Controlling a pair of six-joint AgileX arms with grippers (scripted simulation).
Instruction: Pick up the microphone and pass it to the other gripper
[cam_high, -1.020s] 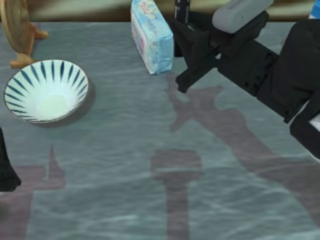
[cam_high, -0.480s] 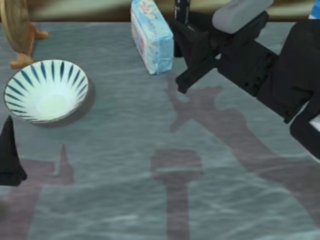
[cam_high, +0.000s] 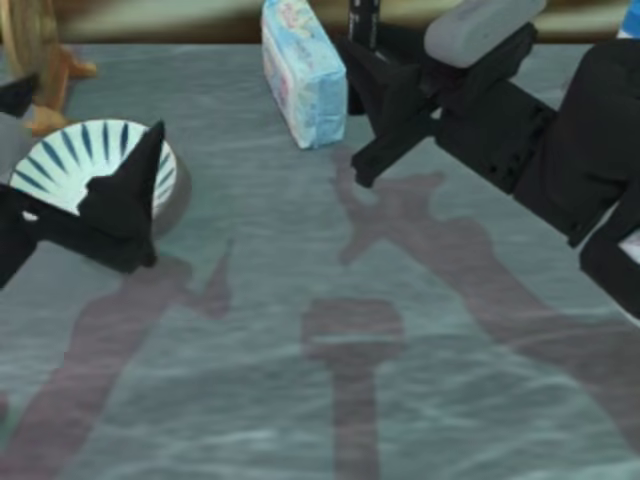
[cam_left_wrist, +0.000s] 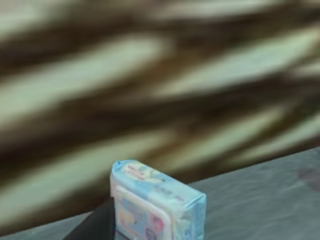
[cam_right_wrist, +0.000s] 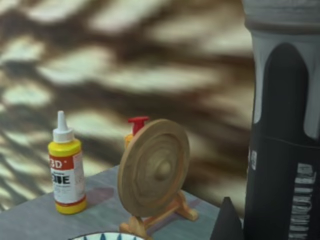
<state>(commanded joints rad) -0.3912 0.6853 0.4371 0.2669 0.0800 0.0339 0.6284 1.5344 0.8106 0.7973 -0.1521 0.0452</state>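
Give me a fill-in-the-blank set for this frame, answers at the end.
1. The left gripper hovers over the ____.
2. In the right wrist view, the bottle with a white nozzle is ____.
3. The wooden disc stands at the top view's ____ edge.
Missing words: bowl; yellow; left.

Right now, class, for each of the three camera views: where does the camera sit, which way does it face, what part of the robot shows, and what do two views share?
Top view: above the table, looking down; left pincer over the bowl, right pincer at the far edge.
Left wrist view: on the left arm, facing the tissue pack; a dark fingertip shows.
Right wrist view: on the right arm, facing the wooden disc stand and yellow bottle; microphone close up.
Shared: top and left wrist views both show the tissue pack.
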